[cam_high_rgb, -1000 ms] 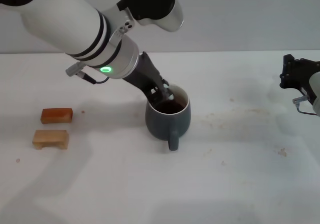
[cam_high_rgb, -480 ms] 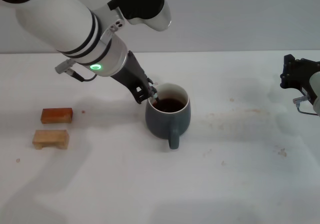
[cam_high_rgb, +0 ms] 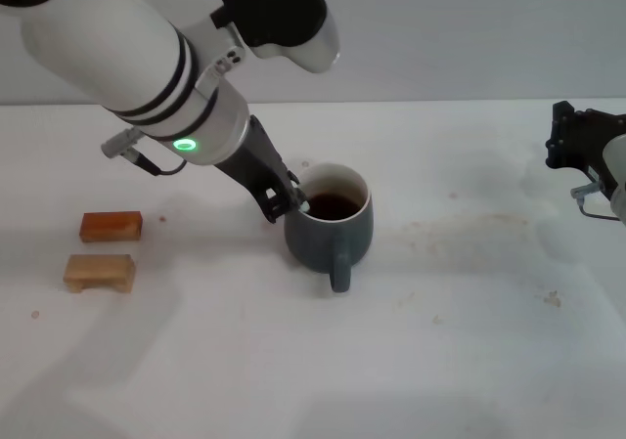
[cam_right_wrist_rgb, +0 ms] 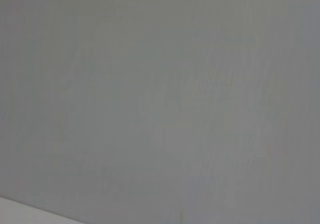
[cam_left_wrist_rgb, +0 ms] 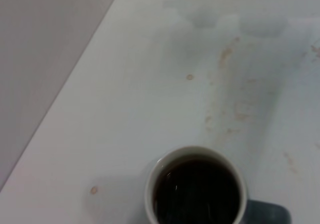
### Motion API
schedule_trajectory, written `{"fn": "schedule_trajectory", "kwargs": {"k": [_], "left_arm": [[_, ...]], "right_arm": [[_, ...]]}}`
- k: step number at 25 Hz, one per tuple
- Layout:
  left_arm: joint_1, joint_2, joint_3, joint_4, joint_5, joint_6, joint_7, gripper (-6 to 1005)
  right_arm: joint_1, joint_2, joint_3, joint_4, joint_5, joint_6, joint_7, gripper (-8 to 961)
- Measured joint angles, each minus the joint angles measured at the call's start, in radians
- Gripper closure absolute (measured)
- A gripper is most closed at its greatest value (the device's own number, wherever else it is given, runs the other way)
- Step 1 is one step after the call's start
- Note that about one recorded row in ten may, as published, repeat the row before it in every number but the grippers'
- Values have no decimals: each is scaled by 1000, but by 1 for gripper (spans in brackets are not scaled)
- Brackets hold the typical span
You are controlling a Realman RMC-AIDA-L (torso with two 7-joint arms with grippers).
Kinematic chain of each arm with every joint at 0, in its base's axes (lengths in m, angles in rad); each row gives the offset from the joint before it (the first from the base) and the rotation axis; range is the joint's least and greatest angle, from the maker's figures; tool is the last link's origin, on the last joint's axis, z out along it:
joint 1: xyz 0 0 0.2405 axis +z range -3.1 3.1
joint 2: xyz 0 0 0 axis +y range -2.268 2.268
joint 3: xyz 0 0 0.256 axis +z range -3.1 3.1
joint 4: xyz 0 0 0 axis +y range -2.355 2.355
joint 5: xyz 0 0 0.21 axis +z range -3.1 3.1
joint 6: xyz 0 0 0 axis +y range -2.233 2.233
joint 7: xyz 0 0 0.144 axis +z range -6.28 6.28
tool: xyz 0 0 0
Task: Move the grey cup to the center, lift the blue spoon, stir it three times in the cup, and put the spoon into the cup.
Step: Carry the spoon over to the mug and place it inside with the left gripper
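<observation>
The cup (cam_high_rgb: 330,227) stands upright mid-table (cam_high_rgb: 293,361), handle toward six o'clock, dark liquid inside (the left wrist view looks straight down into it (cam_left_wrist_rgb: 196,190)). At its ten o'clock rim sits the left gripper (cam_high_rgb: 290,201); whether its fingers are apart or together cannot be told, and the spoon cannot be made out. Far out at nine o'clock lie a tan block (cam_high_rgb: 99,271) and an orange block (cam_high_rgb: 111,226). The right gripper (cam_high_rgb: 567,146) hangs parked at three o'clock, its fingers unreadable.
</observation>
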Motion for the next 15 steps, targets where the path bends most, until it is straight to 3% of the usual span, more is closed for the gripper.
{"fn": "schedule_trajectory", "kwargs": {"k": [8, 15], "left_arm": [[-22, -2, 43, 11, -46, 61, -14, 846], [-73, 1, 39, 102, -47, 153, 9, 845]], "right_arm": [[-1, 0, 0, 3, 0, -1, 0, 953], [-4, 1, 3, 5, 0, -2, 0, 953]]}}
